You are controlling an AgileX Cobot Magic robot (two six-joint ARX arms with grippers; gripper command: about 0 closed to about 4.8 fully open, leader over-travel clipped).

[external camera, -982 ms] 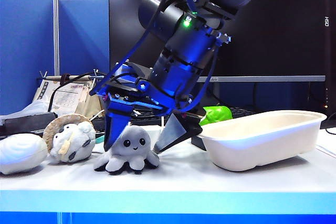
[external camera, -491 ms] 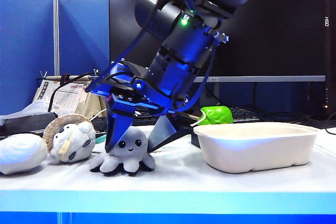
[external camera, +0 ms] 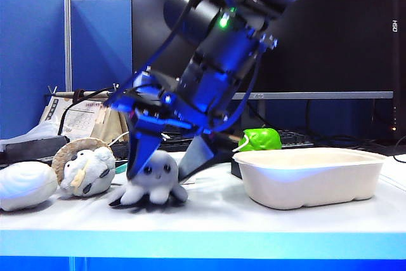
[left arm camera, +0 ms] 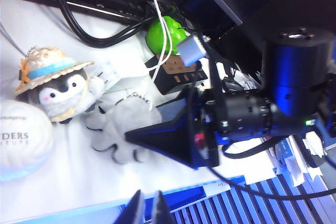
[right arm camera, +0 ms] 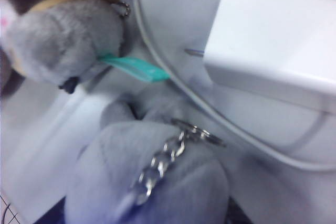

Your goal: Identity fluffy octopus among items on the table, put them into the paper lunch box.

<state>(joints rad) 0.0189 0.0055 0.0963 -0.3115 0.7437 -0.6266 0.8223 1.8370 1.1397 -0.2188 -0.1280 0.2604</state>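
Octopus pinched, lift pending

Right claw (external camera: 160,168) squeezes the fluffy octopus (external camera: 152,183) at centre-left on the table (external camera: 209,220), fingers flanking its head for carrying to the paper lunch box (external camera: 309,177), lower right. Left claw (left arm camera: 146,214), pressed nearly together, hangs idle.

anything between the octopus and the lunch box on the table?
In the exterior view, only the right hand closed around the fluffy octopus: one finger stands between it and the paper lunch box. A white charger block and a small black box lie farther back.
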